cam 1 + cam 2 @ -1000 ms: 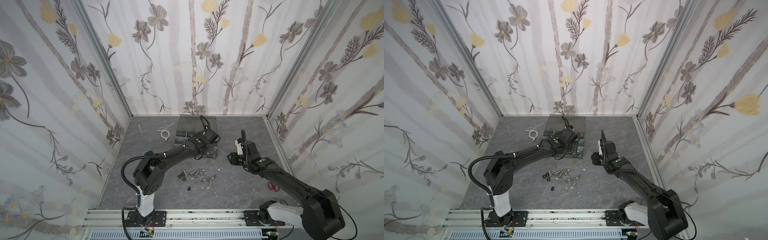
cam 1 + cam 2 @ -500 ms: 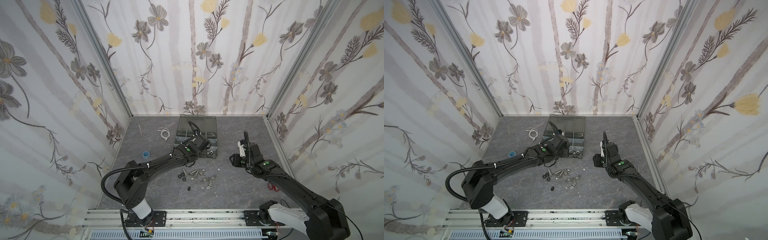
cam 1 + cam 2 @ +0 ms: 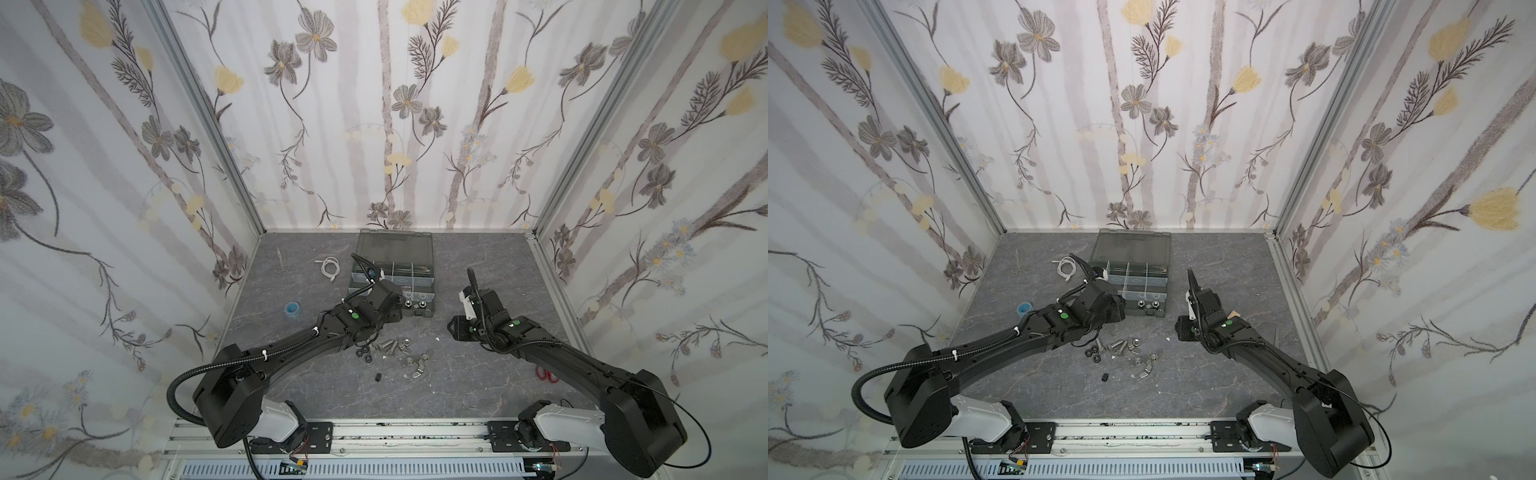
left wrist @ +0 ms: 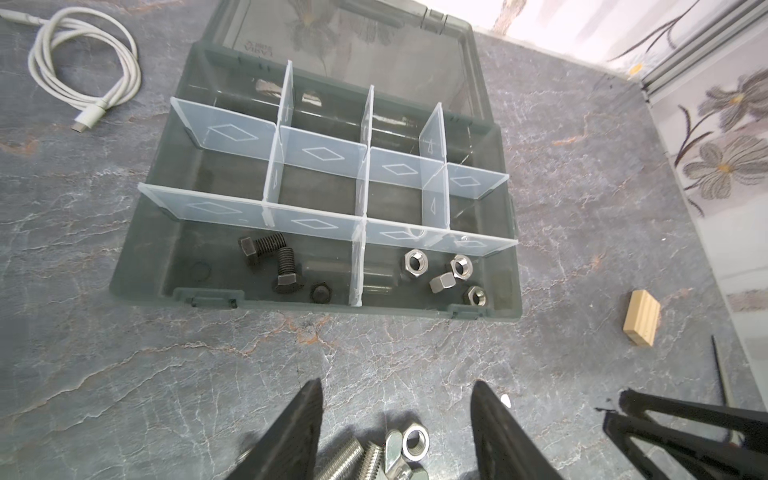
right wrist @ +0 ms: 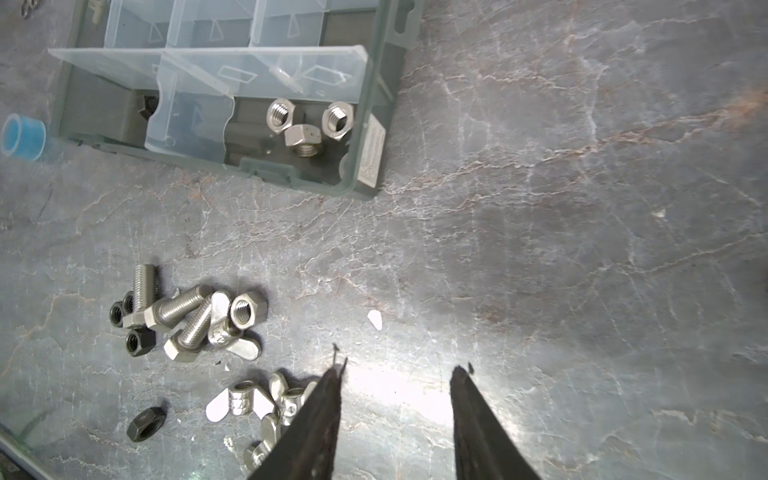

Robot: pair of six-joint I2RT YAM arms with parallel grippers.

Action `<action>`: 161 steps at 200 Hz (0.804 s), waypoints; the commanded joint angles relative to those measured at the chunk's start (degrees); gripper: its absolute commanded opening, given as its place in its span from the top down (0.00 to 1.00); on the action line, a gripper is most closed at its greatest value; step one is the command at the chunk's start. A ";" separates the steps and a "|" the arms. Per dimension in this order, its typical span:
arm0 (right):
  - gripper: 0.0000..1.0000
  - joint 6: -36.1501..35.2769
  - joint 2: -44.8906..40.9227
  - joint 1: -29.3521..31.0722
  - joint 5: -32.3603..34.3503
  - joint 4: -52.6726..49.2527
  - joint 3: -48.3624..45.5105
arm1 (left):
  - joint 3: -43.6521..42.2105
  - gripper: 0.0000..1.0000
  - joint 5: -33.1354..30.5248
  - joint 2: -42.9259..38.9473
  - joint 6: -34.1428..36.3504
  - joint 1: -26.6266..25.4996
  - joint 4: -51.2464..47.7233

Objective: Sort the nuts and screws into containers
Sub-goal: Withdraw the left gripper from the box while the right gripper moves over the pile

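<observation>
**Sorting scene, top and wrist views.** The left gripper (image 4: pixel 397 384), jaws standing apart and empty, is hanging above the 12 o'clock edge of a loose pile. The pile is lying mid-table (image 3: pixel 457 386), with silver screws (image 5: pixel 174 309) mixed among silver and black nuts (image 5: pixel 257 307). At the pile's 12 o'clock the case (image 4: pixel 395 309) is sitting open. Two containers (image 4: pixel 316 187) in its near row are holding black screws (image 4: pixel 286 266) and silver nuts (image 4: pixel 441 284), side by side. At 2 o'clock the right gripper (image 5: pixel 397 372), jaws parted and empty, is hovering over the table just beside the pile.

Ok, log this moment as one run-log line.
left gripper: open, empty, near loose pile | right gripper: open, empty | case: black screws, silver nuts in adjacent compartments
</observation>
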 commanded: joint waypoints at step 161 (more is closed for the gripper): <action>0.56 6.33 21.36 19.06 9.55 1.02 14.05 | -9.57 0.40 1.78 -15.99 6.35 6.15 4.23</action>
